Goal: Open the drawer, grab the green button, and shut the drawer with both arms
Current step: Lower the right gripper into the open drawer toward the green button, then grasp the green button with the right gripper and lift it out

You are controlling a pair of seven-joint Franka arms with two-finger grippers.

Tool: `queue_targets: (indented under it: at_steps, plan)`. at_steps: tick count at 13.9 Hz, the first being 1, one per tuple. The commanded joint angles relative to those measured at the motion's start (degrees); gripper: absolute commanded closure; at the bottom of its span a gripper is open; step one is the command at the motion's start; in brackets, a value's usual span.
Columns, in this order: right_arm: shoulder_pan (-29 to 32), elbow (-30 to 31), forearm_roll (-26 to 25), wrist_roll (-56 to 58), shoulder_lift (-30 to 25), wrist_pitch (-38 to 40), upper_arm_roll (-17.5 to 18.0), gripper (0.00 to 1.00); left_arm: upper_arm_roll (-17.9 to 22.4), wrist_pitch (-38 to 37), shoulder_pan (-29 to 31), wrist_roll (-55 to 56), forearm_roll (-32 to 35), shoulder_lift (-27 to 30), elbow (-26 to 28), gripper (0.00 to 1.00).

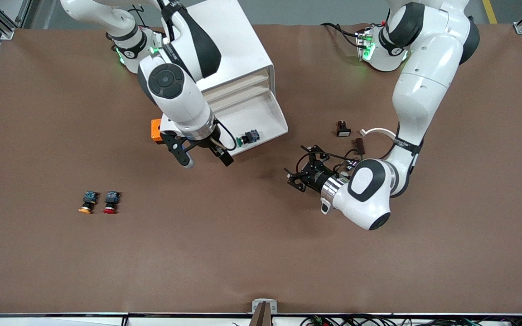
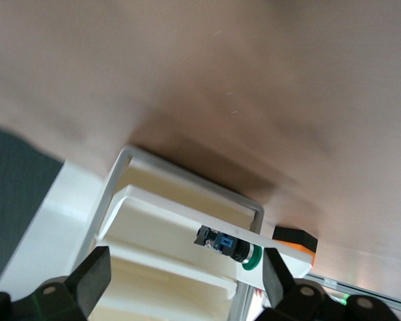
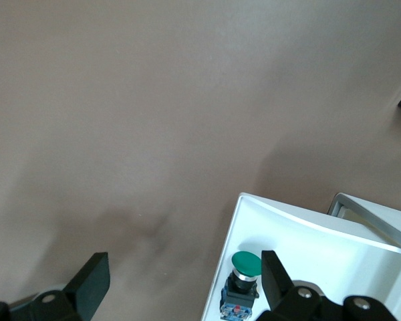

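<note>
Green button (image 1: pixel 247 137) lies in the pulled-out drawer (image 1: pixel 268 129), both spread, empty grippers (image 1: pixel 206 158) (image 1: pixel 293 176) nearby.

Drawer access: I saw the shallow white plastic drawer (image 1: pixel 261 118) pulled out and open from above, the small green-capped button (image 1: pixel 248 138) lying uncovered in it.
Obstruction: the right arm's black two-finger gripper (image 1: pixel 203 155), fingers spread, hung over the drawer's front edge.
Approach lane: bare brown table (image 1: pixel 261 235) separated the left arm's black gripper (image 1: pixel 298 177) from the drawer.

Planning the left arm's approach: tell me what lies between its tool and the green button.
Front view: only bare table and the drawer's rim separate left tool from button.
</note>
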State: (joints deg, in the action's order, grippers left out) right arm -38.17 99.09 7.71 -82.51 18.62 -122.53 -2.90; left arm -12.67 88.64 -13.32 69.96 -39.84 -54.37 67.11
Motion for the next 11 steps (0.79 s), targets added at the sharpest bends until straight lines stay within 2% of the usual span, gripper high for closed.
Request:
queue_targets:
  at_steps: [1, 7, 11]
  plan:
    - [-3.3, 5.1, 0.0, -2.5, -1.1, -5.0, -0.6, 0.0, 0.2, 4.7, -0.6, -6.2, 5.9, 5.2, 1.3, 0.0]
    - [-9.4, 9.4, -0.3, -5.3, 1.5, -11.7, -0.8, 0.0, -0.2, 13.5, -1.8, -11.7, 16.8, 9.2, 1.7, 0.0]
    - [-11.7, 9.7, -3.6, -9.8, 4.7, -14.9, -0.7, 0.0, -0.2, 16.8, -4.2, -11.7, 22.8, 10.7, 1.9, 0.0]
